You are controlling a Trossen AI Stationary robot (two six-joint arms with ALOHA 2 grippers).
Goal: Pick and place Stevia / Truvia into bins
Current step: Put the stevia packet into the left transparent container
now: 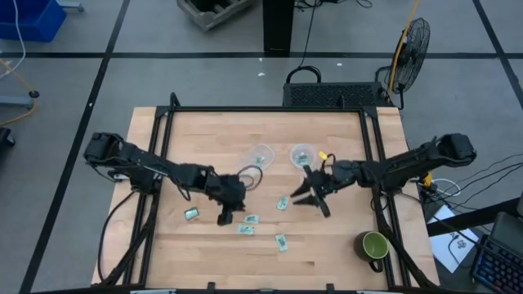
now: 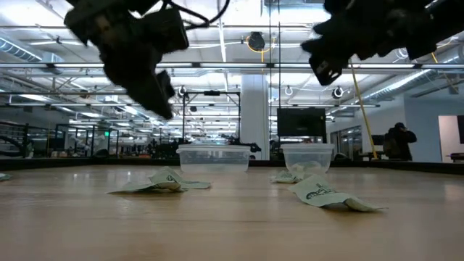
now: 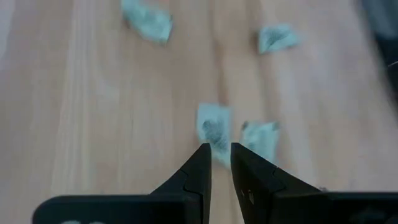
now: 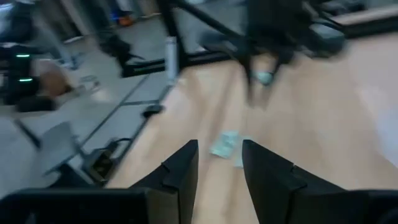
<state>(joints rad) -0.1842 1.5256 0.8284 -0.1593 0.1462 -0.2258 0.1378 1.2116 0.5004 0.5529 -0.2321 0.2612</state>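
Several pale green and white sachets lie flat on the wooden table: one [image 1: 192, 213] left of my left gripper, two [image 1: 248, 224] just right of it, one [image 1: 281, 242] nearer the near edge, one [image 1: 282, 203] beside my right gripper. Two clear cups [image 1: 261, 155] [image 1: 302, 153] stand side by side toward the far edge; the right cup [image 2: 308, 158] seems to hold something pale. My left gripper [image 1: 225, 214] [image 3: 221, 155] hangs above the table with a narrow gap, a sachet [image 3: 213, 127] below its tips. My right gripper [image 1: 309, 200] [image 4: 219, 163] is open above the table, empty, with a sachet [image 4: 225, 144] ahead.
A green mug [image 1: 374, 247] stands at the table's near right corner. A black frame [image 1: 270, 109] runs along the far edge and down both sides of the table. Bare wood [image 1: 245, 261] lies along the near edge and at the far left.
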